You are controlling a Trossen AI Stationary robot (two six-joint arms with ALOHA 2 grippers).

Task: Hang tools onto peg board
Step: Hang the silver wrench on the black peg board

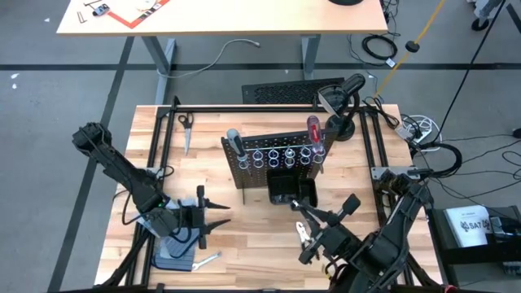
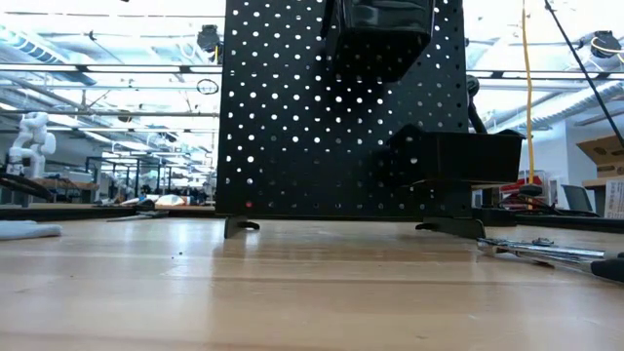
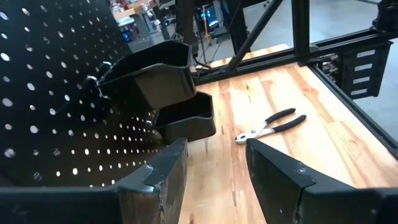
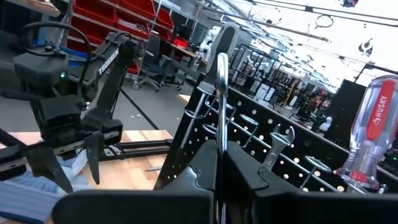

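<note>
Right arm carried a wrench toward the peg board (image 1: 277,159).
The right gripper (image 4: 219,163) had its fingers clenched on what looked like a silver wrench (image 4: 221,93), upright for hanging; the left gripper (image 1: 213,213) waited half-spread and empty, pliers (image 1: 303,232) lying on the tabletop (image 1: 252,244).

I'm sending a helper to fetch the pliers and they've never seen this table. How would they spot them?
Find the upright black peg board mid-table, with its black bin in front. The pliers lie flat on the bare wood just in front of that bin, near the right gripper. Unlike the tools standing in the board's rings, they lie loose, with black handles and silver jaws.
</note>
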